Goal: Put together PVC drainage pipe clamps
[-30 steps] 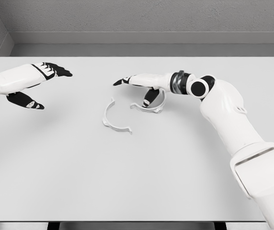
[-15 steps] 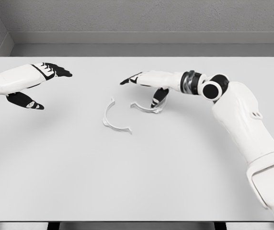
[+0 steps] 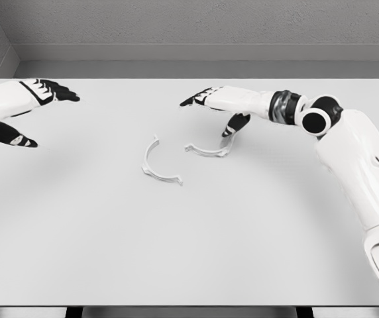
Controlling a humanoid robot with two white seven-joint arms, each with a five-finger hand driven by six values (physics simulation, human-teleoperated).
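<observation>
Two white half-ring clamp pieces lie on the white table [image 3: 189,238]. The left clamp half [image 3: 155,163] rests near the middle, its curve bulging to the lower left. The right clamp half [image 3: 211,149] lies just right of it, its opening facing up. My right hand [image 3: 219,109] hovers over the right half with fingers spread, holding nothing; its dark thumb [image 3: 234,124] reaches down to that piece's right end. My left hand [image 3: 24,112] floats at the far left, open and well away from both pieces.
A grey wall [image 3: 189,26] runs behind the table's back edge. The table's front edge crosses the bottom of the view. Nothing else is on the tabletop.
My right arm has drawn back to the right, and the right clamp half shifted slightly right with it. My left hand pulled back toward the left edge.
</observation>
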